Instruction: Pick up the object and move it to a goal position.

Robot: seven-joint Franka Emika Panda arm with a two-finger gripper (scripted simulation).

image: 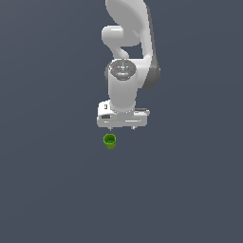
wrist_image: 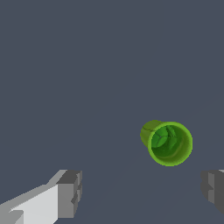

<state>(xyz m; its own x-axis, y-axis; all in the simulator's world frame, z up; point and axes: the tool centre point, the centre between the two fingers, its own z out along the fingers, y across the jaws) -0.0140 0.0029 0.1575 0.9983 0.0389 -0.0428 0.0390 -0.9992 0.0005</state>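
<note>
The object is a tiny bright green cup [image: 109, 141] with a hollow top. It stands upright on the dark grey floor, just below the white gripper [image: 122, 127] in the exterior view and a little toward that view's left. In the wrist view the cup [wrist_image: 168, 143] shows its darker green inside. My gripper [wrist_image: 142, 192] is open and empty, with one grey fingertip [wrist_image: 70, 192] far from the other. The cup lies ahead of the fingers, nearer one fingertip [wrist_image: 213, 189], and touches neither.
The white arm [image: 128, 42] rises behind the gripper in the exterior view. The plain dark grey floor [image: 190, 190] spreads all around. No other object shows.
</note>
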